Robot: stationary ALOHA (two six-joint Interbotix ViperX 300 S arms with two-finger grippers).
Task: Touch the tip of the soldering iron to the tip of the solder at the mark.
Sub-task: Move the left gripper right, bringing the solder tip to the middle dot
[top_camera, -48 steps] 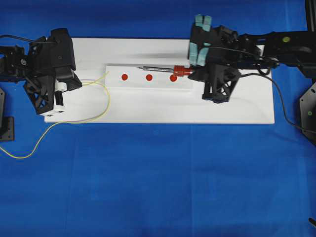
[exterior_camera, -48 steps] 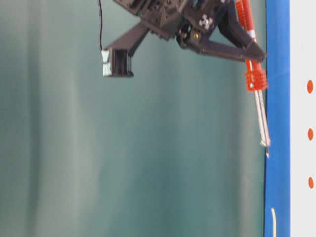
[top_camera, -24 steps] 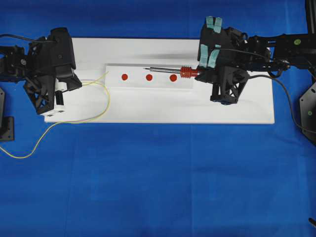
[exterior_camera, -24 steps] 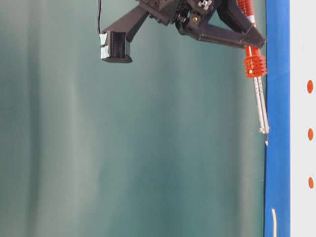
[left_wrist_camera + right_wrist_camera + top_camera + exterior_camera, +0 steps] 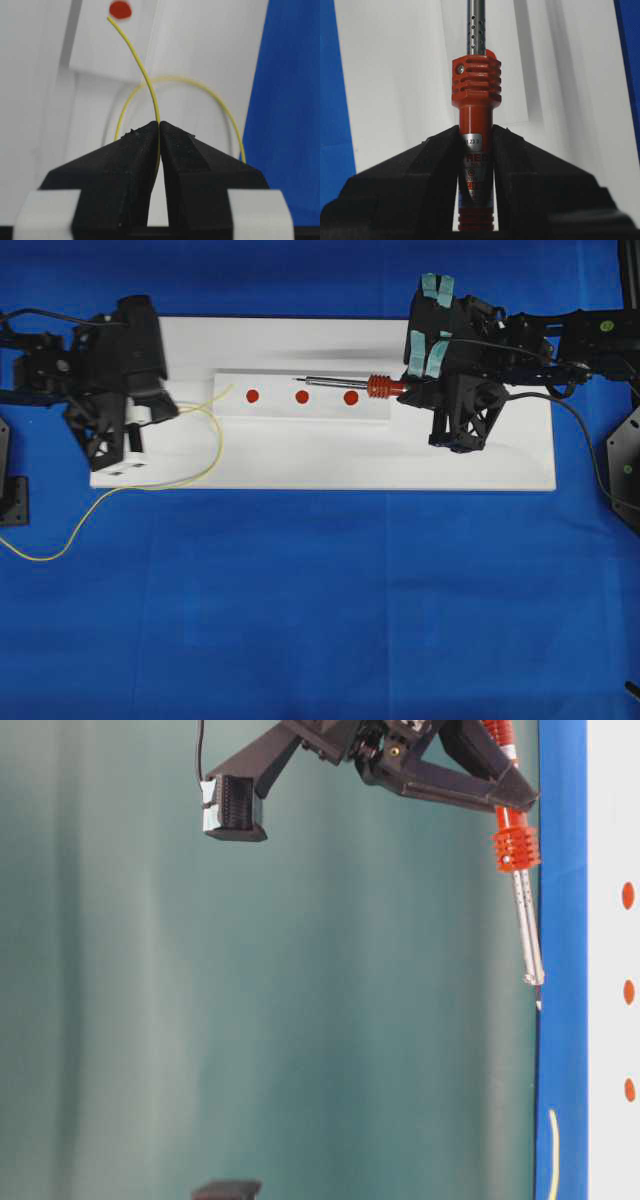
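wrist views: left claw (image 5: 159, 131) clamps solder (image 5: 145, 75), thin, floppy; right claw (image 5: 476, 137) clamps soldering iron (image 5: 476, 85), rigid, by handle.

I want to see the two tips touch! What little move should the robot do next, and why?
Probably bring the left gripper a bit further toward the leftmost red mark. Its fingers pinch the solder, whose tip sits just short of that mark, while the soldering iron, held by the right gripper, points at it from the other side, tips still apart.
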